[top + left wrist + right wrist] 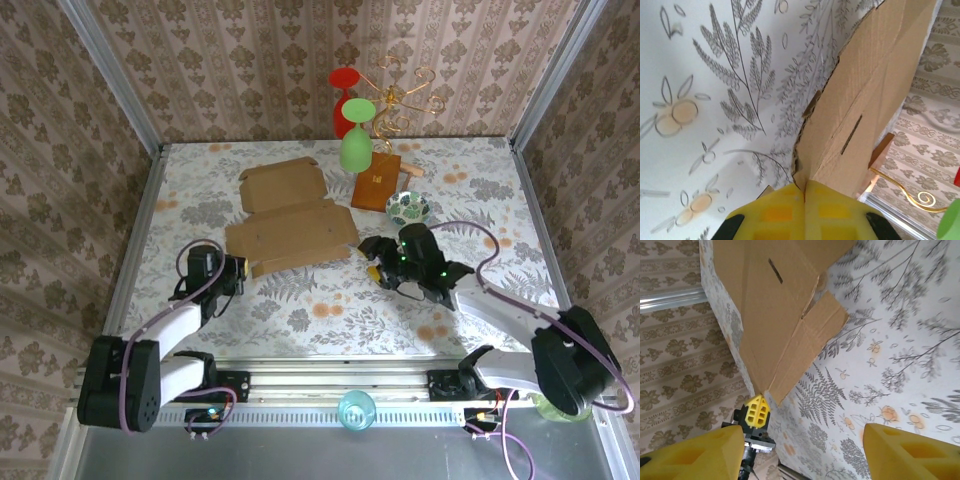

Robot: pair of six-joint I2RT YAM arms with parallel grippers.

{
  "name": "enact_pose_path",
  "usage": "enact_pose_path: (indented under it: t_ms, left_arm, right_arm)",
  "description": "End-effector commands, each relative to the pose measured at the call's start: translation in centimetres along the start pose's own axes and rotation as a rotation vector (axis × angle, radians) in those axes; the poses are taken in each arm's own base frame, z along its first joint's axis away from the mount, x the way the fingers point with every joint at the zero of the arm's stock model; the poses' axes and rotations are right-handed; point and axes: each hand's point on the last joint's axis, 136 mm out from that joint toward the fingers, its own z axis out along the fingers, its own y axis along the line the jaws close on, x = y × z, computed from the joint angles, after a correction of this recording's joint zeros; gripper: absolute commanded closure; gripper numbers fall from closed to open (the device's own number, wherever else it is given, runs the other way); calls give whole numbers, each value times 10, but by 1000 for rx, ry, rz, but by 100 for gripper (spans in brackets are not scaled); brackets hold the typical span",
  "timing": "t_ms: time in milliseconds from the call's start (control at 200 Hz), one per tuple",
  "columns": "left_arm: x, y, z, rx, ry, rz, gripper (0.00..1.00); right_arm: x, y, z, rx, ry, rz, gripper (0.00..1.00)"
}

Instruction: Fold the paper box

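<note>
The paper box (290,225) lies flat and unfolded on the patterned table, light-brown cardboard with creased flaps. My left gripper (243,268) is shut on its near-left corner. In the left wrist view the yellow fingers (840,210) press together on that corner, and the box (865,100) rises away from them. My right gripper (372,262) is just off the box's near-right corner, open with nothing in it. In the right wrist view its fingertips (905,450) stand wide apart over bare table, with the box (780,310) ahead and the left gripper (756,410) pinching its far corner.
A darker orange-brown board (376,180) lies behind the box on the right. Next to it are a patterned bowl (408,208), a green glass (356,140), a red glass (343,100) and a gold wire stand (405,95). A teal cup (356,408) sits by the near rail.
</note>
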Motion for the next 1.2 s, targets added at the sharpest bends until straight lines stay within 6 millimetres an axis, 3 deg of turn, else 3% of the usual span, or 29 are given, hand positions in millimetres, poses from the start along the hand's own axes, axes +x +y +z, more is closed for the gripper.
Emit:
enact_pose_path:
  t_ms: [0, 305, 480, 770, 1195]
  left_arm:
    - [0, 2, -8, -32, -33, -54, 100]
    - [7, 2, -16, -18, -19, -77, 100]
    - [11, 4, -19, -23, -7, -81, 100]
    - [14, 8, -22, -26, 4, -91, 100]
    - [19, 6, -24, -38, 26, -84, 100]
  right_arm:
    - [7, 21, 19, -89, 1, 68, 32]
    - [33, 25, 87, -133, 47, 130, 34]
    - [41, 28, 109, -144, 52, 134, 38]
    - [51, 28, 132, -165, 61, 164, 53]
    - [44, 33, 135, -192, 3, 174, 89]
